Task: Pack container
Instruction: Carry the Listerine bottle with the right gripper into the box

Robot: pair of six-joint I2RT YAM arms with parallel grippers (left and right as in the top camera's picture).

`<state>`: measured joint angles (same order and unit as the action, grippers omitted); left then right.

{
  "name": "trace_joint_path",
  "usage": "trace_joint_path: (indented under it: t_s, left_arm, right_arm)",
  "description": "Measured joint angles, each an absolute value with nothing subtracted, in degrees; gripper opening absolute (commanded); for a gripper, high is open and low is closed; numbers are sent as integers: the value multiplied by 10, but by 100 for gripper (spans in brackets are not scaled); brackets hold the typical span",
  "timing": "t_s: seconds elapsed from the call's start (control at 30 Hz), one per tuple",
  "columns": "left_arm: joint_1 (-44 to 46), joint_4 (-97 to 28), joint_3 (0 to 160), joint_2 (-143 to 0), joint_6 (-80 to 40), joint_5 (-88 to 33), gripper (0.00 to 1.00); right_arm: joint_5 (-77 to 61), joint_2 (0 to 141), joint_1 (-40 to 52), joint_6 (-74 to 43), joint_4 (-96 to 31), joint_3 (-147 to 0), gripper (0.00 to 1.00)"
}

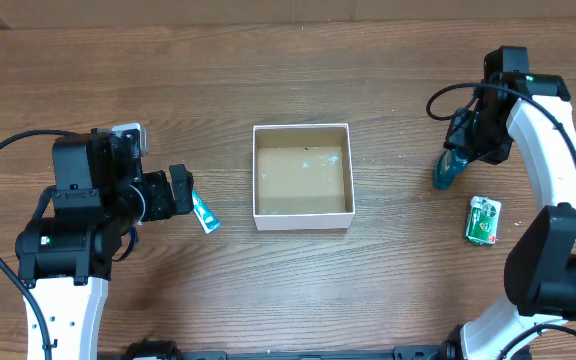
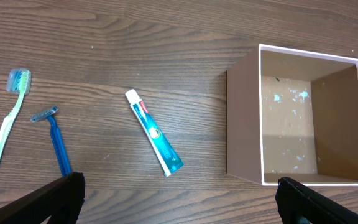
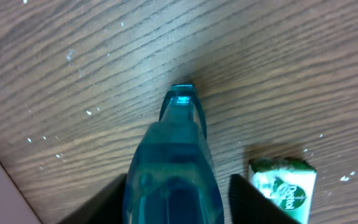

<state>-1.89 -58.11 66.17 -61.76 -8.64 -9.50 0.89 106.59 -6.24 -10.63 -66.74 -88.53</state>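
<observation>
The container (image 1: pixel 302 219), a white-walled square box with a bare brown bottom, sits mid-table; it also shows in the left wrist view (image 2: pixel 244 124). My left gripper (image 1: pixel 181 190) is open and empty, hovering left of the box over a toothpaste tube (image 1: pixel 205 212) (image 2: pixel 155 132). My right gripper (image 1: pixel 465 150) is at the far right, shut on a clear teal bottle (image 1: pixel 446 172) (image 3: pixel 176 168). The bottle's cap points up toward the gripper and its base is on the wood. The fingertips (image 3: pixel 178 186) sit against the bottle's sides.
A green soap packet (image 1: pixel 484 220) (image 3: pixel 286 186) lies just right of the bottle. A green toothbrush (image 2: pixel 4 138) and a blue razor (image 2: pixel 55 140) lie left of the toothpaste in the left wrist view. A corner of the box shows at the right wrist view's lower left.
</observation>
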Motion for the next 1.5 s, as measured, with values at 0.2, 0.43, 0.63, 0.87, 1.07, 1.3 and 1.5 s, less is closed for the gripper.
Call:
trace_joint_path:
  t_s: [0.2, 0.43, 0.63, 0.87, 1.07, 1.3, 1.5]
  left_arm:
    - [-19, -581, 662, -618, -86, -95, 100]
    - [-19, -581, 662, -618, -86, -95, 100]
    - [-19, -581, 662, -618, -87, -95, 100]
    - [-19, -581, 662, -618, -86, -95, 100]
    - [-19, -581, 662, -618, -86, -95, 100]
    - [-19, -581, 662, -618, -87, -95, 100]
    - [-19, -582, 662, -618, -87, -95, 100]
  right_arm:
    - [9, 1066, -62, -105, -668, -885, 39]
    - [9, 1066, -62, -105, -668, -886, 34]
    - [9, 1066, -62, -105, -675, -889, 14]
    - [8, 1044, -46, -104, -732, -961, 4]
    - [8, 952, 58, -104, -762, -1052, 4]
    - [9, 919, 227, -127, -745, -1072, 4]
    - [17, 975, 297, -177, -720, -1071, 4]
